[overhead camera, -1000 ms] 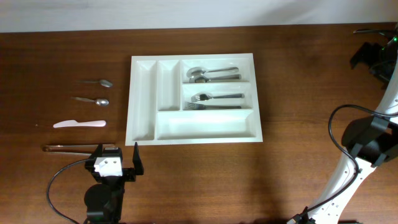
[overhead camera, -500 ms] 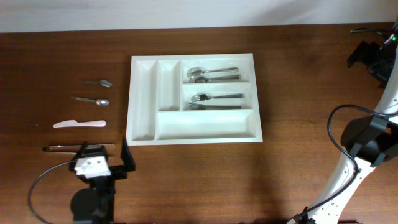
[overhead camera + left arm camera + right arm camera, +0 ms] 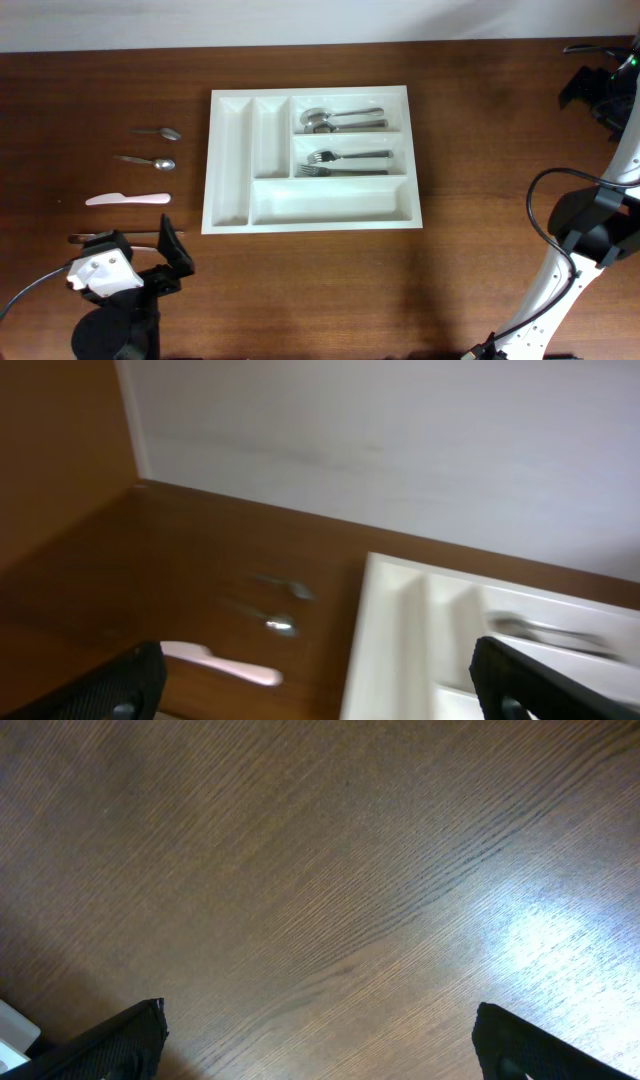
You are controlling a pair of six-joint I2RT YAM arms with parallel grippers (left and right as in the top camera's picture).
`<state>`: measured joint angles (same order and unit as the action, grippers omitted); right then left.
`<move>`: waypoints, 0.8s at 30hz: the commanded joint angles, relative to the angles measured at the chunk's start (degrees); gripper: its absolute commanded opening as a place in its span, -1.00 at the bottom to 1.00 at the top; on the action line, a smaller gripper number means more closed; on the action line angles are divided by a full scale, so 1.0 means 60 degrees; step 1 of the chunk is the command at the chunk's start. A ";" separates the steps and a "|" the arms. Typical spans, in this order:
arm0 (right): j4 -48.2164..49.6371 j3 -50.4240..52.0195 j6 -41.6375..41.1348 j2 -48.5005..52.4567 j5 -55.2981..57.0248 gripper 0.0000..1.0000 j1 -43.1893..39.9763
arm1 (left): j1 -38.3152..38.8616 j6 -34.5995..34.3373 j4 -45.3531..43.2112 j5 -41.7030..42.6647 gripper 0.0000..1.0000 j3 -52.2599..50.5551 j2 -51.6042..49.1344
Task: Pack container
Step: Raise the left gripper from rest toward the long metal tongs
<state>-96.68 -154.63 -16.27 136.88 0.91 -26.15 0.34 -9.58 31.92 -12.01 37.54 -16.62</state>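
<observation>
Two released: left pincer (image 3: 143, 247), right pincer (image 3: 320, 1045) | overhead alone shows tongs (image 3: 85, 238), forks (image 3: 345, 162) in container (image 3: 228, 160) | right wrist: only table (image 3: 320, 870)

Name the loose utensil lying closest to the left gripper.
The long metal utensil, frontmost of the four, right at the left gripper; the white knife and both spoons lie farther back.

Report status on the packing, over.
Left claw open, empty, by long metal utensil. Right claw open, above bare table. Container holds spoons, forks. Nothing blocking container.
</observation>
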 commanded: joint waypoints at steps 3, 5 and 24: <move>-0.0004 -0.0142 0.0033 -0.0270 -0.0080 0.97 0.0044 | -0.0004 -0.0543 -0.0357 0.1905 0.99 0.0251 -0.0044; -0.0004 -0.0142 0.0033 -0.0270 -0.0080 0.98 0.0044 | -0.0004 -0.0539 -0.0554 0.2441 0.99 0.0335 -0.0044; -0.0004 -0.0142 0.0033 -0.0270 -0.0080 0.98 0.0044 | -0.0004 -0.2685 -0.0914 -0.5839 0.99 0.0838 -0.4521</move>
<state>-96.68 -154.63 -16.27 136.88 0.89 -26.15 0.34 -24.32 27.53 -37.63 40.51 -40.05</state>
